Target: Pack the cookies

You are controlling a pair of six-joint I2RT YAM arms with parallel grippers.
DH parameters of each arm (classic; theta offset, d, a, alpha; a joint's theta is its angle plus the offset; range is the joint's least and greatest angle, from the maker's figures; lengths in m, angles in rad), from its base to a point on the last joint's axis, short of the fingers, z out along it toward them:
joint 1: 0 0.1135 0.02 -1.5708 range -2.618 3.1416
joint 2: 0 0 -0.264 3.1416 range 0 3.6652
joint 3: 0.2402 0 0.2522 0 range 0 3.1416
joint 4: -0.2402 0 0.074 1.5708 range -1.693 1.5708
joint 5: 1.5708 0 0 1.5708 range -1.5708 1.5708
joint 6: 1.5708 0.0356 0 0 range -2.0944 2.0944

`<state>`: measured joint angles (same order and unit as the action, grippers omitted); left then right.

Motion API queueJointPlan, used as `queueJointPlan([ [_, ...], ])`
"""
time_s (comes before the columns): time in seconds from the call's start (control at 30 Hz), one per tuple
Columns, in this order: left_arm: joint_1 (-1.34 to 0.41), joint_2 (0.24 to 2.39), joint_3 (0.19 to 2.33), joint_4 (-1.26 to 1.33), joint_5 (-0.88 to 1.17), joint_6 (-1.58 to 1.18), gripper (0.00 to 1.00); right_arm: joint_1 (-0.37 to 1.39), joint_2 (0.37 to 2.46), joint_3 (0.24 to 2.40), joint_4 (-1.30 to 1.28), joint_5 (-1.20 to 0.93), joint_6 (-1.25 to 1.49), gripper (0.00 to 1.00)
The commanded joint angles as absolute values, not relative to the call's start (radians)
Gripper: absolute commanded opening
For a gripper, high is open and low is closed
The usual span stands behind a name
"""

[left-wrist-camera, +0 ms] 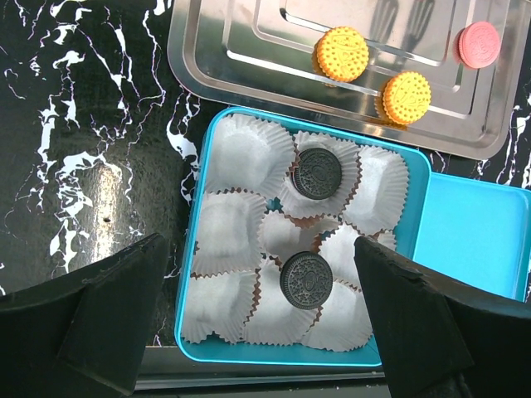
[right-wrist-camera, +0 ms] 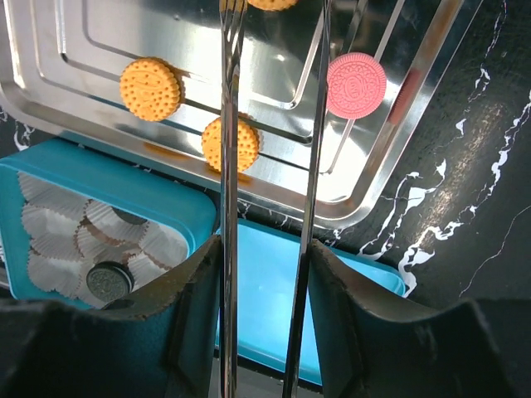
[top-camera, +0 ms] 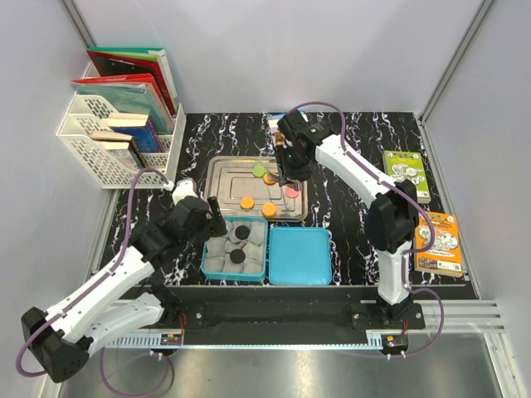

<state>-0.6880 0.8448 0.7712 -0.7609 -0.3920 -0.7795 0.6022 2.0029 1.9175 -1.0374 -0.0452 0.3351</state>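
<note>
Orange cookies (left-wrist-camera: 342, 53), a pink one (right-wrist-camera: 356, 84) and a green one (top-camera: 259, 171), all little stamped sandwich rounds, sit on the metal tray (left-wrist-camera: 216, 66). Black ones (left-wrist-camera: 316, 173) are in paper cups (left-wrist-camera: 241, 153) in the blue box (right-wrist-camera: 108, 176), right under my left gripper (left-wrist-camera: 259, 265), fingers wide apart. My right gripper (right-wrist-camera: 261, 274) squeezes tongs (right-wrist-camera: 311, 124) over the tray, with the pink one just beside them.

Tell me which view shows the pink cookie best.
Right wrist: the pink cookie lies whole, close and sharp, its embossing readable. Left wrist catches it small in the top corner; top external shows only a speck.
</note>
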Motion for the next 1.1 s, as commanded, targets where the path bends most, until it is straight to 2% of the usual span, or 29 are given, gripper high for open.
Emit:
queueJointPlan([
  [0.0, -0.684, 0.845, 0.772, -0.729, -0.393, -0.773, 0.99, 0.594, 2.043, 1.971, -1.054, -0.049, 0.313, 0.49],
  [0.83, -0.684, 0.856, 0.765, -0.727, -0.388, -0.781, 0.99, 0.601, 2.081, 1.921, -1.009, -0.121, 0.321, 0.55],
  [1.07, -0.686, 0.842, 0.759, -0.727, -0.388, -0.779, 0.99, 0.603, 2.097, 1.905, -1.003, -0.114, 0.314, 0.31],
])
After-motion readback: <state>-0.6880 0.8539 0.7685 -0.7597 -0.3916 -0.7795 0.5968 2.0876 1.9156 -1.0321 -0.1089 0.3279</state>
